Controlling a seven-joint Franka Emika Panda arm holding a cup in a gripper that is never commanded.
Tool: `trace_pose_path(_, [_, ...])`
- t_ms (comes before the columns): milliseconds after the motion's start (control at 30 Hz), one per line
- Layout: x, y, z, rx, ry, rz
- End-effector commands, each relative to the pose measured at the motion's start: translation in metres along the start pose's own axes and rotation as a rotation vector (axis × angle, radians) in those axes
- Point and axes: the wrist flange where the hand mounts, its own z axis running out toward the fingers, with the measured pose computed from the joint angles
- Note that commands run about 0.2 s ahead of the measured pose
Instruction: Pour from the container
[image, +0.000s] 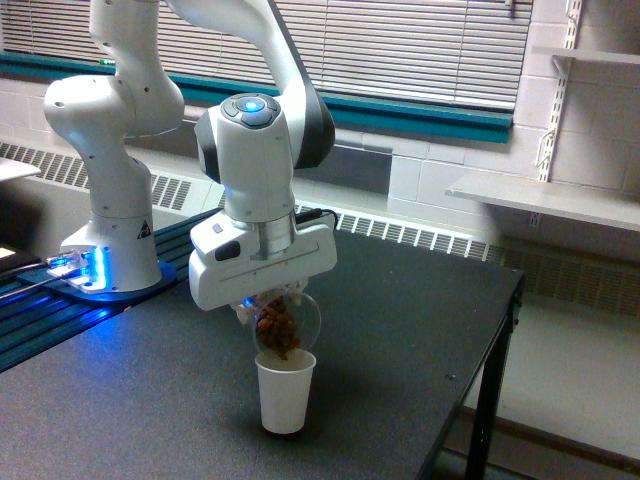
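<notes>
The end effector (272, 300) is clamped on the jar (285, 325), which hangs tipped steeply downward, its mouth just above the rim of the white cup (285, 392). The cup stands upright on the counter (400, 330), toward its near edge and well in from the right-hand edge. Brown bits fill the lower part of the jar, right at the mouth; whether any are falling at this moment is too small to tell.

To pour well, I would keep the mouth centred over the cup and close to its rim, so nothing bounces out. Tilt on slowly, since clumped bits may drop all at once and tip the light cup. Avoid touching the rim with the jar.
</notes>
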Motion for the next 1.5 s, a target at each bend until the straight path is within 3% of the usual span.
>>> trace_pose_path(33, [0.000,-0.003,-0.004,0.010,-0.003,-0.002])
trace_pose_path(1167, [0.003,0.006,-0.015,0.034,0.002,0.019])
trace_pose_path(1500, [0.000,0.006,-0.020,0.041,-0.025,0.023])
